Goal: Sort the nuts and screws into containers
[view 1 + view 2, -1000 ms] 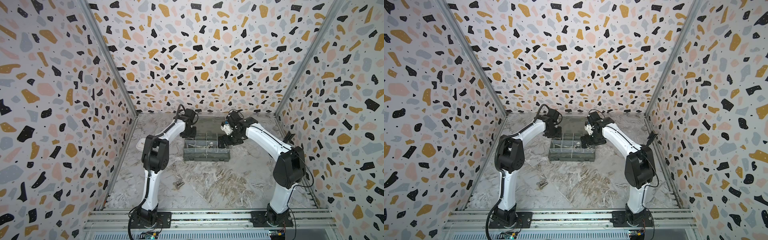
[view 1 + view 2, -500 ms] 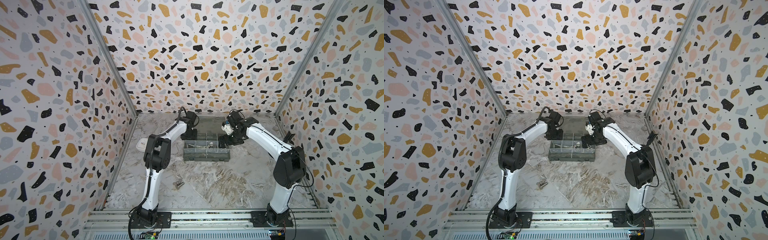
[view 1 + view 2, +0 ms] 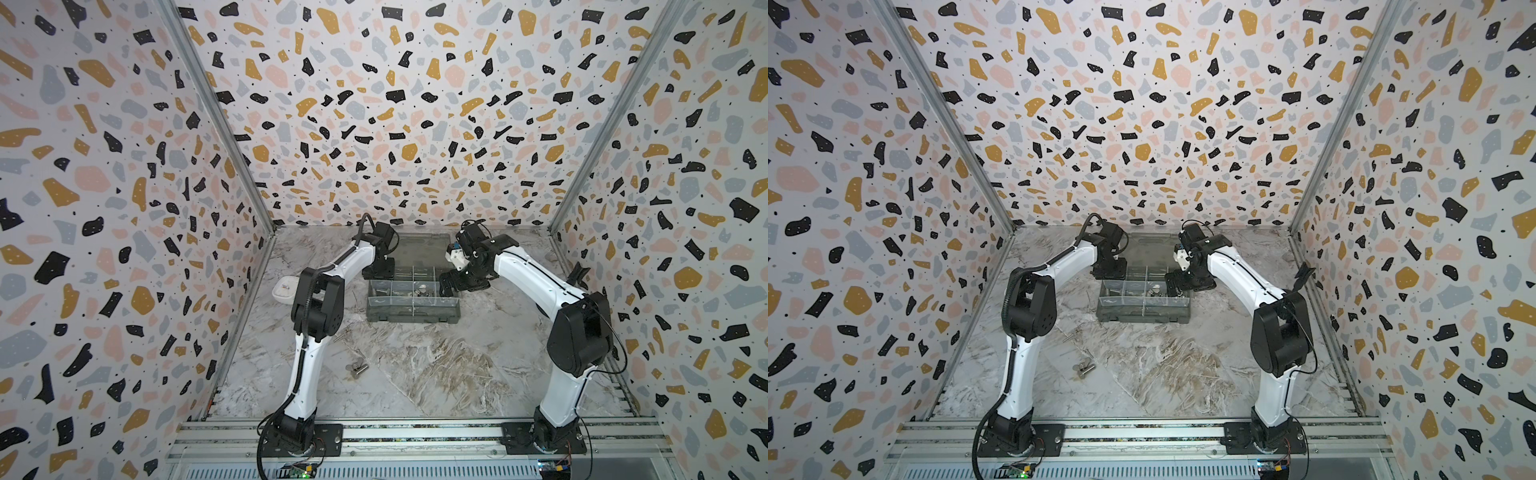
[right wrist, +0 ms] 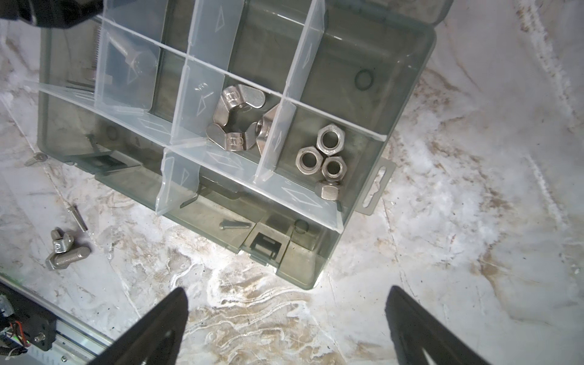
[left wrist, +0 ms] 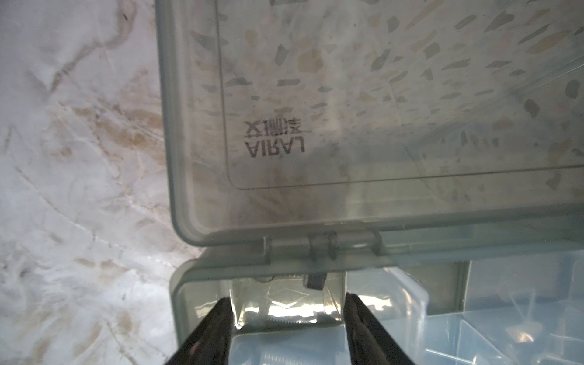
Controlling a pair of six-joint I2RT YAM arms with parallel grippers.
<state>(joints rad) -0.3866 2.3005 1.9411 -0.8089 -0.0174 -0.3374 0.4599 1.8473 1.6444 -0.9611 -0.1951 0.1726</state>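
Currently the left gripper (image 5: pixel 287 298) is holding its two black fingers (image 5: pixel 215 328) partway apart with nothing clamped between them. It is hanging over the back corner one of the containers (image 4: pixel 202 94), the small compartments that clear plastic dividers are forming inside a translucent grey plastic organiser box (image 4: pixel 395 104). A threaded silver metal screw (image 5: pixel 290 319) is lying on that compartment's floor below the jaws, not touching them. The box's hinged lid (image 5: pixel 379 94) is lying folded back beyond the hinge. The right gripper (image 4: pixel 287 292) is standing spread wide and empty, hovering over the marble-patterned table (image 4: pixel 458 221) just beside the box's front corner. Inside the box, three shiny silver winged nuts (image 4: pixel 235 123) are sitting together in a middle compartment, and four silver hexagonal nuts (image 4: pixel 325 161) are clustering in the end compartment next to it. Loose on the table in front of the box, a slim silver screw (image 4: pixel 77 218) is lying near a thick silver bolt (image 4: pixel 68 257), with one more winged nut (image 4: pixel 61 241) touching that bolt. Another slim screw (image 4: pixel 235 225) is showing at the box's front wall; cannot tell whether it is inside or outside. In a top view a small white rounded-square case (image 3: pixel 284 291) is sitting beside the left arm, well apart from the box.
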